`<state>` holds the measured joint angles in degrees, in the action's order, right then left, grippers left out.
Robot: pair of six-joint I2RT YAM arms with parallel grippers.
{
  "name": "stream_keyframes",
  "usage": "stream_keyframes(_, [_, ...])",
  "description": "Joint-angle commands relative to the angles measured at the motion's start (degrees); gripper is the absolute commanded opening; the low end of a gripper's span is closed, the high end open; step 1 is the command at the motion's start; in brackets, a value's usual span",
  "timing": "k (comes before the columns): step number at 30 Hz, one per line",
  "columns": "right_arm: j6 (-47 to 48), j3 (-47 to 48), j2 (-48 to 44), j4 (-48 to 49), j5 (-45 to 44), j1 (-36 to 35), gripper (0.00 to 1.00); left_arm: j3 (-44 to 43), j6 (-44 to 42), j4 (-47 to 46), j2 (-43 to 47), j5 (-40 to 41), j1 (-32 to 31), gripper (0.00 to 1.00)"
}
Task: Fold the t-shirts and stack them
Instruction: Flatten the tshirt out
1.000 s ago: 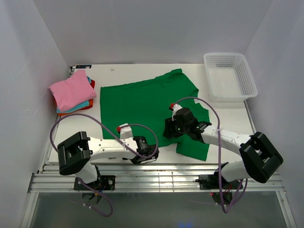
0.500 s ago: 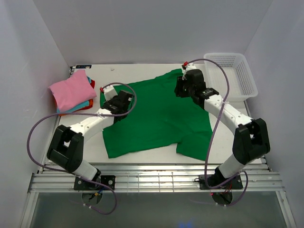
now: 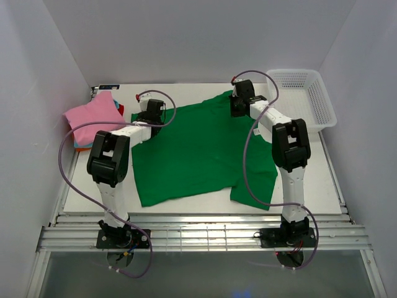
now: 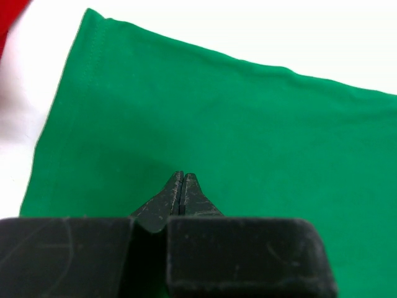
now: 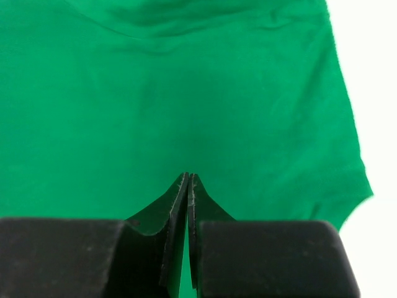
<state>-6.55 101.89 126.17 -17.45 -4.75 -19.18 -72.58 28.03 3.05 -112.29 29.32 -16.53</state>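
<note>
— Where's the green t-shirt (image 3: 198, 152)?
— Spread flat beside the folded stack (image 3: 93, 118). The left gripper (image 4: 182, 176) and right gripper (image 5: 188, 176) are closed at its far edge (pinching nothing).
— Handling?
— Light, limp, probably; grip corners.

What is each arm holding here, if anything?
Neither holds anything; both are closed above the green t-shirt: left fingers near its far hem corner, right fingers by the far sleeve.

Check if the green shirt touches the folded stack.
Apart. The left wrist view shows a strip of white table between the green shirt edge and the red cloth of the stack.
</note>
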Motion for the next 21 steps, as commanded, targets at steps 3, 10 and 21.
stream_keyframes(3, [1.1,7.88,6.18,-4.16,0.88,3.0,0.08,-4.76,-0.26,3.36,-2.05,0.48,2.47,0.0])
stream_keyframes(10, [1.36,10.97,10.15,-8.03,0.54,4.68,0.08,-9.95,0.97,8.02,-8.19,-1.72,4.14,0.0])
stream_keyframes(21, [1.62,5.08,9.09,-11.2,-0.52,5.29,0.08,-22.94,-0.69,12.68,-17.6,-4.36,6.25,0.0])
